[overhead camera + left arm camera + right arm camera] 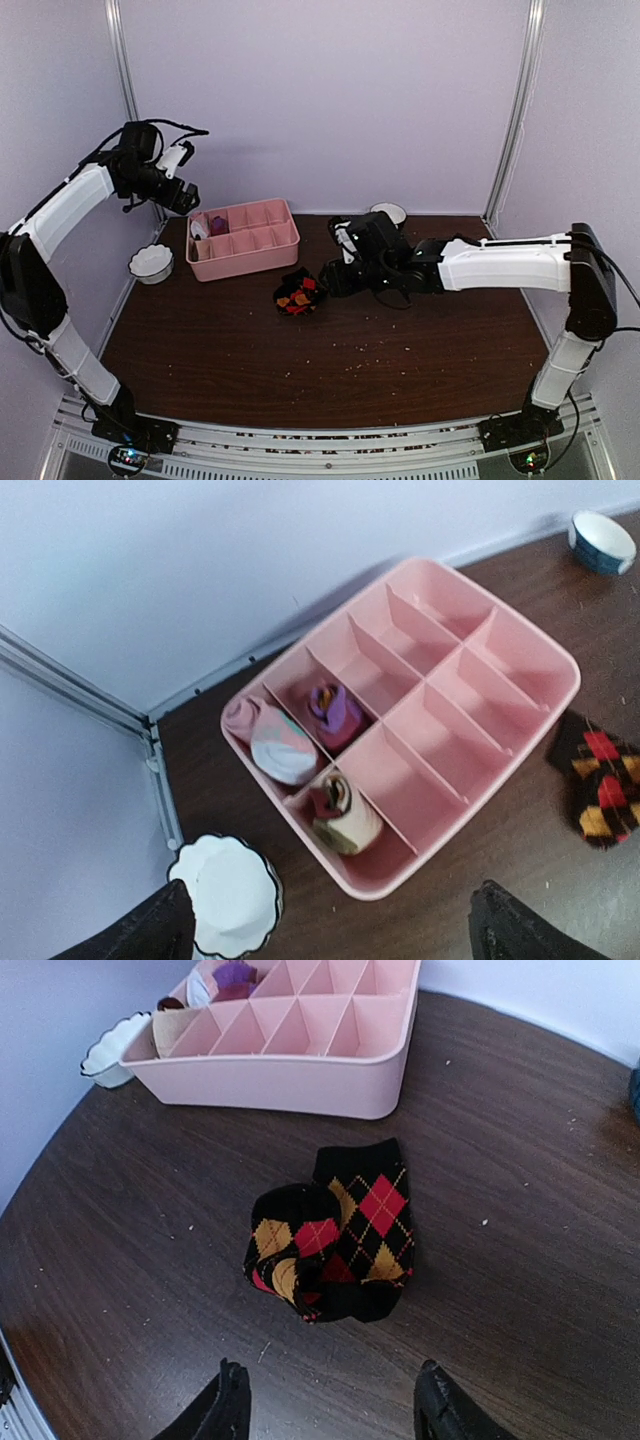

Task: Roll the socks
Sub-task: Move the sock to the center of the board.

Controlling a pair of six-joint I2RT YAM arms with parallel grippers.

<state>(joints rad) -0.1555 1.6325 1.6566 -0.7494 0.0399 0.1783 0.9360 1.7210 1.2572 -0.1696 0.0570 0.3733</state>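
Lying on the dark table [300, 370] near the long wall of the pink tray [280, 1085], the black argyle sock [330, 1240] is seen partly rolled, one end curled into a bundle and the other left flat, and it is touched by neither gripper. The right gripper [330, 1380] is held well above the table, short of the sock, fingers spread with nothing between them. The left gripper [330, 930] is poised high over the tray's left end, fingers parted wide and empty, above a rolled magenta-purple sock [335, 712] tucked in one compartment.
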